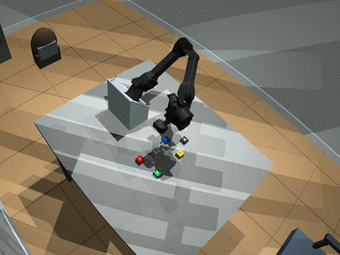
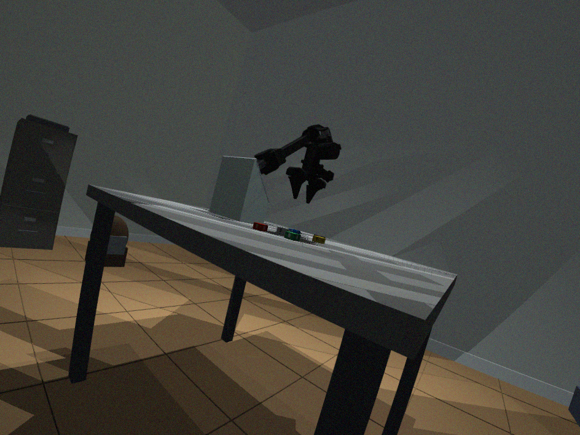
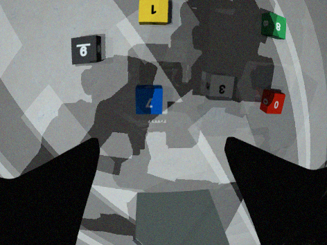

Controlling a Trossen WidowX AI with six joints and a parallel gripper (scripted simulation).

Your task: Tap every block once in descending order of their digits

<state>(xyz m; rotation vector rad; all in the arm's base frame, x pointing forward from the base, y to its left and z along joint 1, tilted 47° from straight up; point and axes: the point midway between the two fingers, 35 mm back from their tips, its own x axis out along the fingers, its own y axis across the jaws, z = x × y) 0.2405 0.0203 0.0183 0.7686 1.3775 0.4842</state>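
Note:
My gripper is open and empty, high above the table. In the wrist view the blue 7 block lies ahead of the fingertips, slightly left of their middle. The black block shows a 6 with a bar, upside down, farther left. The yellow 1 block is at the top edge. The grey 3 block is shaded, right of blue. The red 0 block and green 8 block are at the right.
A grey-green slanted stand stands on the table beside the arm's base, behind the blocks. Dark shadows of the arm fall over several blocks.

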